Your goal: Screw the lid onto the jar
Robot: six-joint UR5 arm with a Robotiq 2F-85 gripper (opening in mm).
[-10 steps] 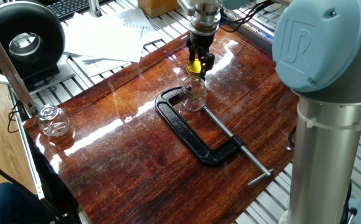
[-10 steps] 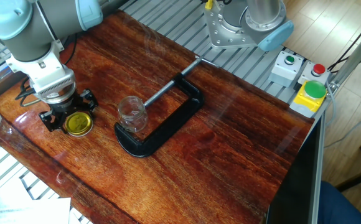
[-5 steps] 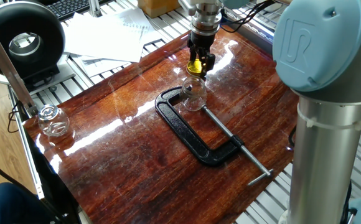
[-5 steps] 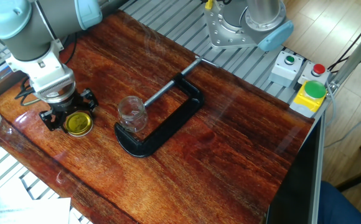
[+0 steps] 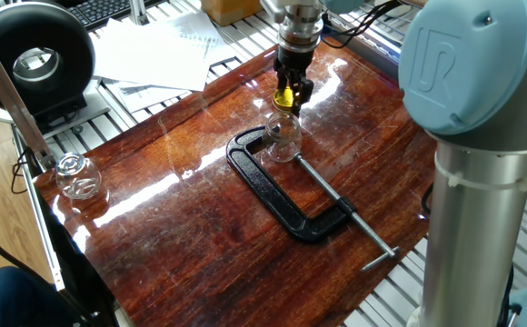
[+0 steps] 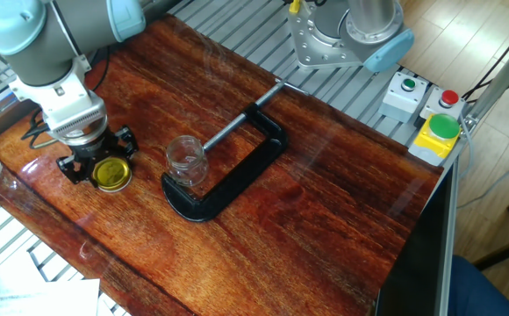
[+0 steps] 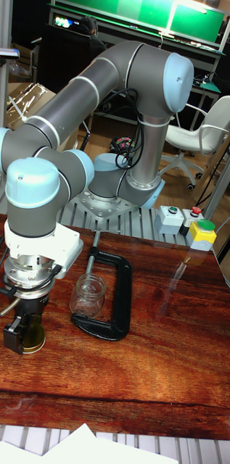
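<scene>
The yellow lid (image 5: 285, 94) (image 6: 111, 174) (image 7: 32, 338) sits between the black fingers of my gripper (image 5: 288, 94) (image 6: 105, 167) (image 7: 27, 338), low over the wooden tabletop near its edge. The gripper looks shut on the lid. The clear glass jar (image 5: 283, 138) (image 6: 185, 161) (image 7: 88, 296) stands upright with its mouth open, a short way from the lid. It is pinned in the mouth of a black C-clamp (image 5: 291, 200) (image 6: 228, 180) (image 7: 116, 297). The gripper is beside the jar, not above it.
A second clear glass jar (image 5: 77, 175) stands at the table's corner. The C-clamp's screw rod (image 5: 341, 213) reaches toward the table edge. A button box (image 6: 426, 114) and the arm's base (image 6: 342, 35) lie past the wood. Papers (image 5: 154, 50) lie off the table.
</scene>
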